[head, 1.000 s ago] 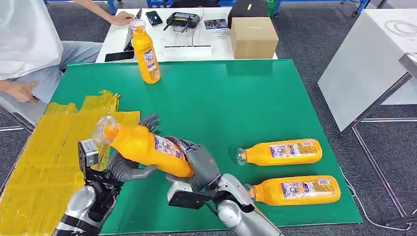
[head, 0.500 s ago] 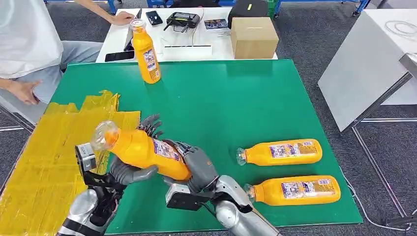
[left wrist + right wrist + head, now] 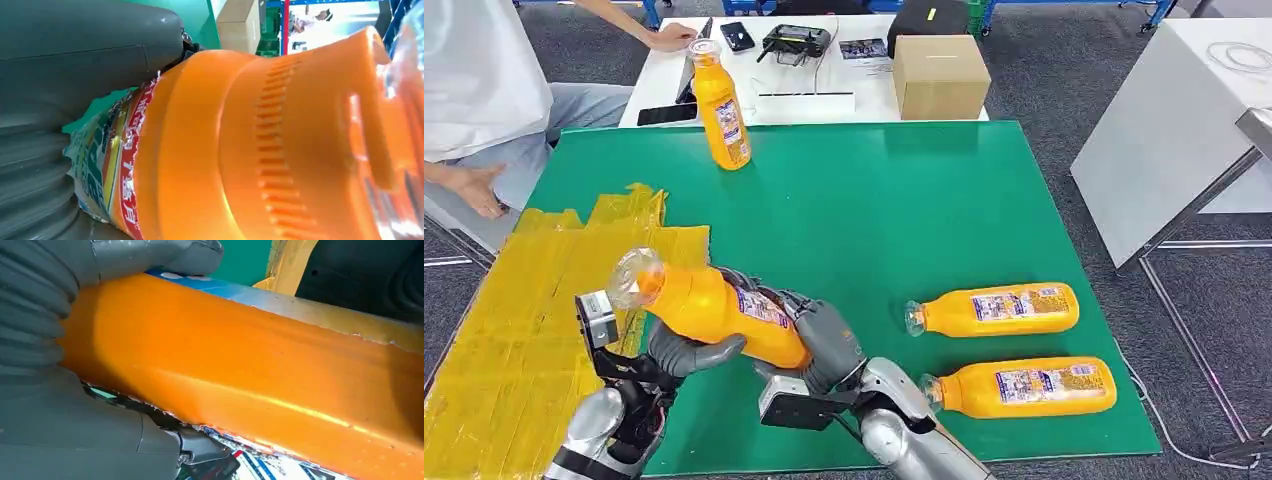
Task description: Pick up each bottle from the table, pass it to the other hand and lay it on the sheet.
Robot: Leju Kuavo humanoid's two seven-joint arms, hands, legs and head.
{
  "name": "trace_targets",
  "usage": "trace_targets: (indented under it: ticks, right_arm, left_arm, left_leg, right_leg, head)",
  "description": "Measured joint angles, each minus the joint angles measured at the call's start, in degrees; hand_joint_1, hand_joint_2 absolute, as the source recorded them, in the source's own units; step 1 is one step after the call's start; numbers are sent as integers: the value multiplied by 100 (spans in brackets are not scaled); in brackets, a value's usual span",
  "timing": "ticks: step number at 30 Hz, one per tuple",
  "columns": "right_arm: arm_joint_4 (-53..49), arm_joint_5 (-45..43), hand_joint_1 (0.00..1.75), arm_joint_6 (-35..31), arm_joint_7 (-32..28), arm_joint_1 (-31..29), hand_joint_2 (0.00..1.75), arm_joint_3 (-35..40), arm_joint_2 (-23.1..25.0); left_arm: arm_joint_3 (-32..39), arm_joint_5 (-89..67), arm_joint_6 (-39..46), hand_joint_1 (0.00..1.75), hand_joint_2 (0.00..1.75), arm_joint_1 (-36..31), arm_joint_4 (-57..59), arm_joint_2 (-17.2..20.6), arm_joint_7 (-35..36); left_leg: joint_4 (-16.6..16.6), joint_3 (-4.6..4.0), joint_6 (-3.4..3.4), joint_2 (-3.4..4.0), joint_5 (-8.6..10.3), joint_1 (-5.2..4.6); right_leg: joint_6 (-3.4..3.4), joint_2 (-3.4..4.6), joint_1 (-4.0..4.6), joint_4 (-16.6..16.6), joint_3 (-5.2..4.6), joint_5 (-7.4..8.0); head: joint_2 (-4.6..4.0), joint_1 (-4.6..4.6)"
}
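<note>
Here we see an orange bottle (image 3: pixel 719 312) gripped by both hands at once, low and left of centre in the head view, tilted with its clear cap toward the yellow sheet (image 3: pixel 519 330). The left hand (image 3: pixel 686 352) curls under the neck end, while the right hand (image 3: pixel 824 342) wraps the base end. Two more bottles (image 3: pixel 994 310) (image 3: pixel 1022 388) lie on their sides on the green mat (image 3: pixel 874 210) at lower right, and another bottle (image 3: pixel 719 105) stands upright near the mat's upper left edge.
</note>
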Motion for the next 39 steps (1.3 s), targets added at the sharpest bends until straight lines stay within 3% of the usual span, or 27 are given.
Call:
trace_targets:
  ticks: [6, 7, 8, 13, 22, 32, 36, 39]
  right_arm:
    - [28, -13, 175, -11, -9, 0, 175, 4, 11]
    - [31, -15, 14, -17, -9, -1, 175, 4, 11]
    - [33, -17, 0, -28, -13, -1, 175, 7, 11]
    - [33, -68, 0, -321, -109, 42, 175, 7, 9]
    - [-663, -459, 0, -1019, -404, 428, 175, -348, -109]
    - [-1161, -562, 0, -1145, -525, 671, 175, -682, -238]
    - [-1363, -649, 0, -1318, -684, 781, 175, -802, -249]
    - [-1681, -772, 0, -1362, -772, 934, 175, -942, -269]
  left_arm:
    - [-72, 31, -2, 175, 175, 0, 0, -4, 2]
    - [-85, 63, -2, 175, 175, -1, 0, -11, 9]
    - [-94, 74, -2, 175, 175, 0, 0, -13, 11]
    - [-122, 70, 128, 175, 175, -5, -2, -44, -2]
    - [-48, -752, 1087, 175, 175, -46, -206, 9, -230]
    - [199, -1445, 1692, 175, 175, -122, -383, 142, -435]
    - [234, -3091, 2947, 175, 175, -146, -452, 227, -566]
    - [262, -4728, 3565, 175, 175, -252, -466, 421, -128]
  left_leg:
    - [0, 0, 0, 0, 0, 0]
    - [0, 0, 0, 0, 0, 0]
    - [0, 0, 0, 0, 0, 0]
    - [0, 0, 0, 0, 0, 0]
    - [0, -1, 0, -1, 0, 0]
    - [0, -1, 0, -1, 0, 0]
    - [0, -2, 0, -1, 0, 0]
    - [0, -1, 0, -2, 0, 0]
  right_leg:
    - [0, 0, 0, 0, 0, 0]
    - [0, 0, 0, 0, -1, 0]
    - [0, 0, 0, 0, 0, 0]
    - [0, 0, 0, 0, 0, 0]
    - [0, 0, 0, 0, -1, 0]
    - [0, 0, 0, 0, 0, 0]
    - [0, 0, 0, 0, -1, 0]
    - [0, -1, 1, 0, -4, 0]
  head:
    - [0, -2]
    - [0, 0]
    - [0, 0]
    - [0, 0]
    - [0, 0]
    - [0, 0]
    - [0, 0]
    - [0, 0]
